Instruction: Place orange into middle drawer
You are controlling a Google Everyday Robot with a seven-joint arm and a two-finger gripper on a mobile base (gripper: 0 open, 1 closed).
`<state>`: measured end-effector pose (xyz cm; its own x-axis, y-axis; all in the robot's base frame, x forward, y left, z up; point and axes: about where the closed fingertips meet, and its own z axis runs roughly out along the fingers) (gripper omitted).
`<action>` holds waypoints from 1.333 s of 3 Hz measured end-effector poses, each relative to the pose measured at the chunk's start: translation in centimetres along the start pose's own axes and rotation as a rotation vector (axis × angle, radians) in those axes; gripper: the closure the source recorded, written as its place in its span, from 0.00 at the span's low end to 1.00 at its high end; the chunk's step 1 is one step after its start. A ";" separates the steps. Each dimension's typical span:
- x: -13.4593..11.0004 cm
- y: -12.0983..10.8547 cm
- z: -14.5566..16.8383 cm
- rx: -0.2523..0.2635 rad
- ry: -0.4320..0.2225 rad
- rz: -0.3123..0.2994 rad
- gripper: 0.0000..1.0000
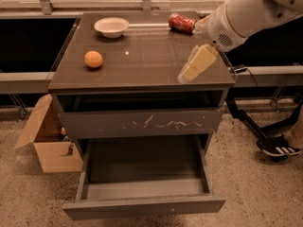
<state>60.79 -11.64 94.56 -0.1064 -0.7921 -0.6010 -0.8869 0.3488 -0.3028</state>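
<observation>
Orange (93,59) round; jaws over right tabletop (142,63)

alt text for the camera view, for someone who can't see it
An orange sits on the left of a dark cabinet top, with the middle drawer pulled open below. The robot's gripper hovers over the top's right edge.

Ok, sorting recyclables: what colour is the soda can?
The soda can is red, in the camera view. The gripper hangs over the cabinet top, front right.
</observation>
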 end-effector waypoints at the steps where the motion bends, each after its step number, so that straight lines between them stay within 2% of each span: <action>1: -1.4 -2.4 3.9 0.021 -0.073 0.044 0.00; 2: -3.1 -3.9 7.2 0.029 -0.135 0.082 0.00; 3: -3.1 -3.9 7.2 0.029 -0.135 0.083 0.00; 4: -4.3 -4.6 9.6 0.019 -0.196 0.115 0.00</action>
<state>69.66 -5.04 91.43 -0.1149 -0.6346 -0.7643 -0.8654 0.4417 -0.2366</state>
